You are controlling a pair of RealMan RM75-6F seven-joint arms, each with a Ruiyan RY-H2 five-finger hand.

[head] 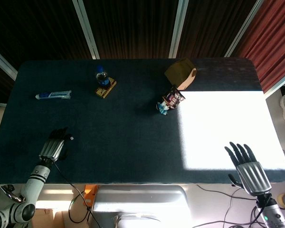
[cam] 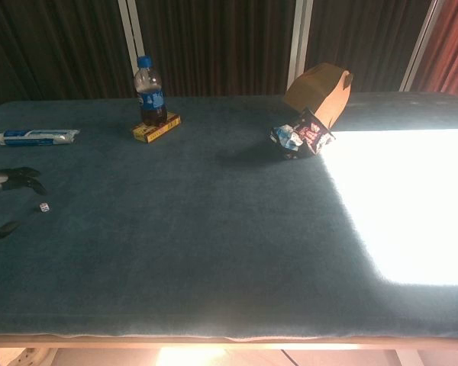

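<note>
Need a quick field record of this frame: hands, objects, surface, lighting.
left hand: open, fingers apart over the near-left table, holding nothing
right hand: open, fingers spread at the near-right edge, holding nothing
small white cube: on the cloth beside the left hand's fingers
toothpaste tube: lying flat, far left
bottle: upright, blue cap, standing on a yellow box
brown paper bag: far centre-right
snack packet: just in front of the bag
table: dark blue cloth
lighting: bright sun patch on the right side

Blue table (head: 133,142) — toothpaste tube (head: 53,95), box (head: 106,88), snack bag (head: 171,100).
</note>
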